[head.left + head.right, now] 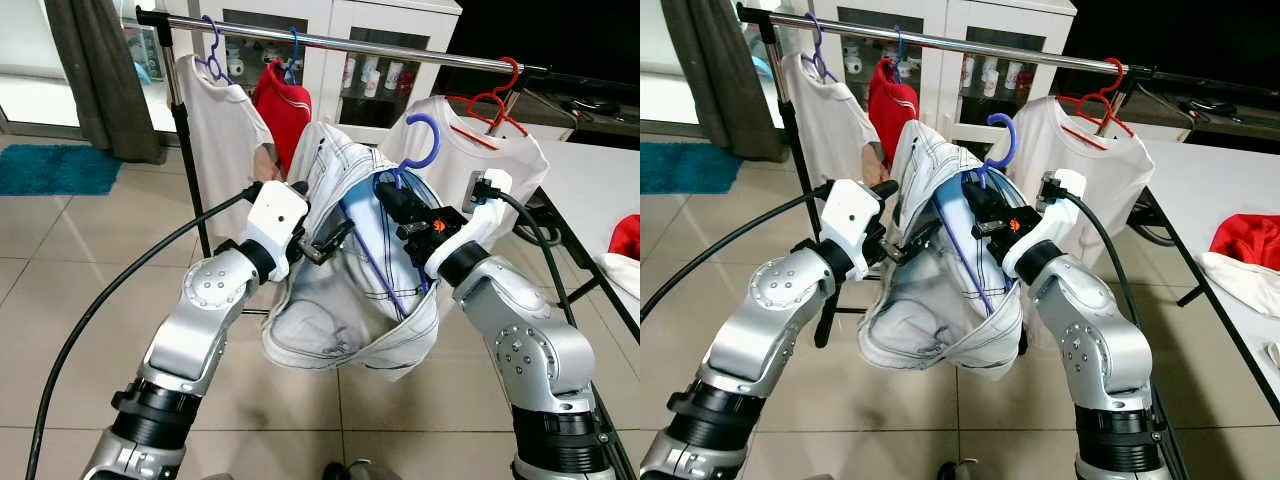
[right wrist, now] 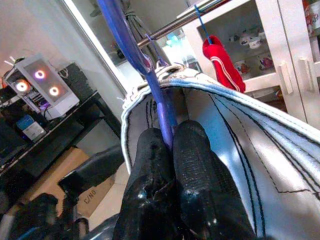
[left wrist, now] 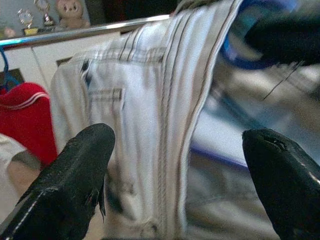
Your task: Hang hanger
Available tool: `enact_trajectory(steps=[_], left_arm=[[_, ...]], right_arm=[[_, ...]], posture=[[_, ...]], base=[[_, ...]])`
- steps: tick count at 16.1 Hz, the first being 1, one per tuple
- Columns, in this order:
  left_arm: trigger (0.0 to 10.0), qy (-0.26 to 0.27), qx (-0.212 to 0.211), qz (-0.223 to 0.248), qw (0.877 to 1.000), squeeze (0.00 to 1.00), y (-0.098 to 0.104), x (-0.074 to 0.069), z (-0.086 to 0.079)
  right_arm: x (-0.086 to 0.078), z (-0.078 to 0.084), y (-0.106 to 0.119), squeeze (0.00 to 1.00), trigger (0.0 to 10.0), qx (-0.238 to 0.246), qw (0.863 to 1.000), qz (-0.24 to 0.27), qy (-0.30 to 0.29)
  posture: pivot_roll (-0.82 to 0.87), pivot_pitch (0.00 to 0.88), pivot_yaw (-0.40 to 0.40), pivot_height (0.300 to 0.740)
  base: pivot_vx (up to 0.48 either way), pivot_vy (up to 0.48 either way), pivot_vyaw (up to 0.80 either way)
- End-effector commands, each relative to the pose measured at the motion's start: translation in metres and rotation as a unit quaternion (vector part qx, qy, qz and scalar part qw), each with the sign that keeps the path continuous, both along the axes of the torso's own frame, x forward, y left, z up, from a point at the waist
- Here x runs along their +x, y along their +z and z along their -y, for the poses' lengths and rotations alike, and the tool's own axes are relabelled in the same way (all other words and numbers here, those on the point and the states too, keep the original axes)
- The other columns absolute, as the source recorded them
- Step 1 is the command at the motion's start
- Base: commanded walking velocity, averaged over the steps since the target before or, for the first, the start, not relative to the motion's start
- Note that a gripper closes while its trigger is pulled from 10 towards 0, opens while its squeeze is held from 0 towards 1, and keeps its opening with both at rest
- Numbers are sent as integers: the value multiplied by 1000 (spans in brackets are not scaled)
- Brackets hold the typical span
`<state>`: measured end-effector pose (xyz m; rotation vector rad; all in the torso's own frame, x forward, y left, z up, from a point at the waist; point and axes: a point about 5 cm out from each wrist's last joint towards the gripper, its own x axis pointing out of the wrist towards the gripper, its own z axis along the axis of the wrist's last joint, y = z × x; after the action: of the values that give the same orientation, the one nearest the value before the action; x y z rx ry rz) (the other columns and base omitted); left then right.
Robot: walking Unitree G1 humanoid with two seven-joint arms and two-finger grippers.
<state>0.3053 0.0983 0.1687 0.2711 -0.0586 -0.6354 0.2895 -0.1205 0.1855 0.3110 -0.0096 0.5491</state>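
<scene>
A blue hanger [image 1: 425, 140] carries a pale denim garment [image 1: 340, 300], held up in front of me below the metal rail [image 1: 380, 45]. My right gripper [image 1: 397, 207] is shut on the hanger's neck; the right wrist view shows its fingers [image 2: 190, 150] pinching the blue hanger [image 2: 125, 35]. The hook points up, still under the rail and apart from it. My left gripper [image 1: 325, 243] is open at the garment's left side. In the left wrist view a seam of the denim garment [image 3: 135, 115] lies between its spread fingers [image 3: 80, 165].
On the rail hang a white shirt [image 1: 215, 110] at the left, a red garment [image 1: 285, 105], and a white shirt on a red hanger [image 1: 470, 150] at the right. A white table [image 1: 600, 180] with a red cloth [image 1: 628, 235] stands to the right. A white cabinet [image 1: 350, 60] is behind.
</scene>
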Motion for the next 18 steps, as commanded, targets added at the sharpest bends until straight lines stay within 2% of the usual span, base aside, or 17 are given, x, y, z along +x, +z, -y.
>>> enact_trajectory(steps=[1, 2, 5, 18], left_arm=[[3725, 20, 16, 21, 999, 0, 5, 7, -2], [0, 28, 21, 34, 999, 0, 7, 9, -4], [0, 35, 12, 51, 998, 0, 11, 10, -6], [0, 34, -16, 40, 998, 0, 11, 7, -14]], right_arm=[[0, 3, 22, 0, 10000, 13, 999, 45, -1], [0, 3, 22, 0, 10000, 14, 999, 45, -1], [1, 5, 20, 0, 10000, 12, 999, 42, -6], [4, 6, 17, 0, 10000, 11, 999, 38, -15]], posture=[[-32, 0, -119, 740], [-32, 0, -119, 740], [-38, 0, -113, 740], [-22, 0, -113, 740]], base=[[0, 0, 0], [0, 0, 0], [0, 0, 0], [0, 0, 0]])
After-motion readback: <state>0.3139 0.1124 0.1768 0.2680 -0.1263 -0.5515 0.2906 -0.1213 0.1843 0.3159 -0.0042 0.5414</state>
